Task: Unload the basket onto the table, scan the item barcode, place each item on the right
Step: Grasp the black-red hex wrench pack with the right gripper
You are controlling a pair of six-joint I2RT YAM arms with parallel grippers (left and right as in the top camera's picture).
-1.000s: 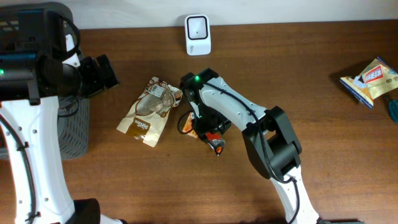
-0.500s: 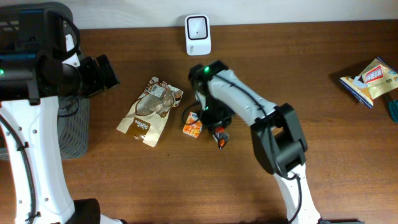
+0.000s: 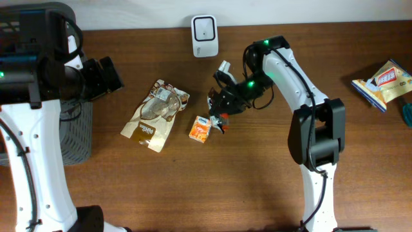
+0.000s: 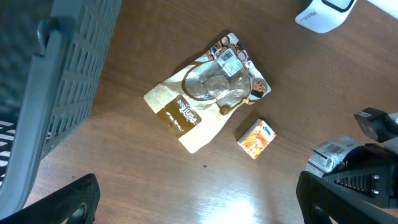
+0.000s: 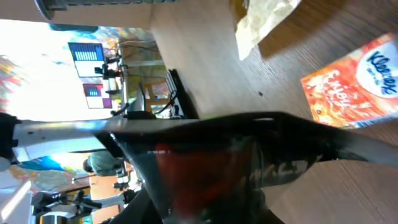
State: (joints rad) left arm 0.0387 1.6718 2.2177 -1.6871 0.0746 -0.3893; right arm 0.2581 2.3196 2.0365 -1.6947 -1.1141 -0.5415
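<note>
My right gripper (image 3: 219, 115) hangs above the table, shut on a dark packet with a red patch (image 3: 223, 122). In the right wrist view that packet (image 5: 205, 162) fills the frame between the jaws. A small orange box (image 3: 200, 128) lies on the wood just left of it, and shows again in the right wrist view (image 5: 354, 81). The white scanner (image 3: 205, 35) stands at the table's back edge. My left gripper (image 4: 199, 208) is open and empty, high over the left side. I can make out a barcode on the dark packet.
A brown and cream pouch (image 3: 154, 115) with a white label (image 4: 231, 57) lies left of the orange box. A grey mesh basket (image 3: 74, 135) stands at the left edge. A yellow snack packet (image 3: 385, 82) lies far right.
The right arm has swung right and lifted away from the table, carrying the dark packet up beside the orange box. The orange box stays on the wood. The left arm has not moved.
</note>
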